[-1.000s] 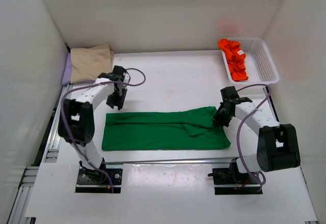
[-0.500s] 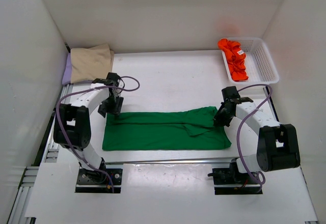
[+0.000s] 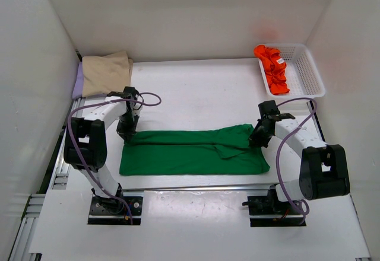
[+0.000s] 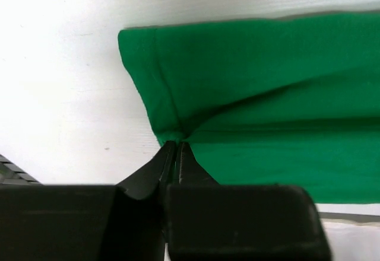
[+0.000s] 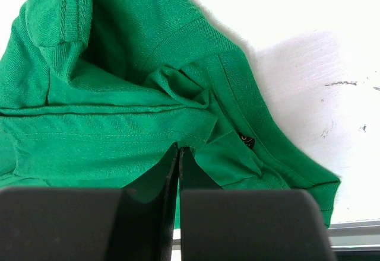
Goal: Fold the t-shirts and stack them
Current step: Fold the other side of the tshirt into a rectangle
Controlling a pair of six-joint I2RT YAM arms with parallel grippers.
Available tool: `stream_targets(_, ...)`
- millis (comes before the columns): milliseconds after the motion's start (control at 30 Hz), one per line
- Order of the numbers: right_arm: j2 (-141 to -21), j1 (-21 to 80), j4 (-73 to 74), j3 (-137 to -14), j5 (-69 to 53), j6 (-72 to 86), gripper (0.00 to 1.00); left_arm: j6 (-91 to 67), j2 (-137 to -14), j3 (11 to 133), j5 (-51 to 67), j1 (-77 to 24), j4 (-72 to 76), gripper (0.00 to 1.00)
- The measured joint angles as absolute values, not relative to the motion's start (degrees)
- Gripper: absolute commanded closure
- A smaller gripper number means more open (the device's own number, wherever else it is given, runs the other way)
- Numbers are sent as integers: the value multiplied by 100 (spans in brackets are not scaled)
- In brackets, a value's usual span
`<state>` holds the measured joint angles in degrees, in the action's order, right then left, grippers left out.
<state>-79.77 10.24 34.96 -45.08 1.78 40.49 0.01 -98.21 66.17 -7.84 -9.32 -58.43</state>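
Note:
The bright green t-shirt [image 3: 190, 152] lies as a long folded strip across the table's middle. My left gripper [image 3: 127, 135] is shut on its far left edge; in the left wrist view the green t-shirt [image 4: 267, 101] puckers where the left gripper [image 4: 176, 145] pinches it. My right gripper [image 3: 254, 140] is shut on the cloth at the middle of the strip's right end; the right wrist view has the right gripper [image 5: 178, 149] pinching a fold of the green t-shirt [image 5: 119, 124]. A beige t-shirt [image 3: 105, 73] lies folded on a lilac one [image 3: 78, 80] at the back left. The orange-red t-shirt [image 3: 273, 68] is crumpled in the basket.
The white mesh basket [image 3: 306, 71] stands at the back right against the wall. White walls close in the table on three sides. A metal rail [image 3: 196, 187] runs along the table's near edge, just in front of the green strip.
My left gripper came down and towards me onto the green shirt's far left edge and closed on it. The right gripper stayed shut on the right end.

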Motion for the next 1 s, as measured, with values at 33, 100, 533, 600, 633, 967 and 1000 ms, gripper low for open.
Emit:
stream_targets(33, -7977, 1024, 3496, -4508, 180, 4049, 100, -1, -9821, 6617, -790, -932, -5843, 90)
stream_targets(100, -7977, 1024, 3498, -4510, 180, 4045, 100, -1, -9821, 6615, -799, -932, -5841, 90)
stream_targets(533, -8753, 910, 3747, -6628, 292, 3833, 100, 1, -10477, 8167, -1616, -910, -5035, 90)
stream_targets(600, -8761, 910, 3736, -6790, 301, 3795, 100, -1, -10464, 8235, -1730, -954, -4873, 90)
stream_targets(633, -8735, 910, 3736, -6799, 303, 3780, 100, -1, -10444, 8191, -1776, -978, -4818, 90)
stream_targets(967, -8436, 908, 3813, -5537, 274, 3712, 100, 1, -10165, 6429, -1890, -1168, -4866, 90)
stream_targets(1000, -8396, 908, 3820, -5417, 263, 3710, 100, 1, -10112, 6335, -1890, -1168, -4886, 90)
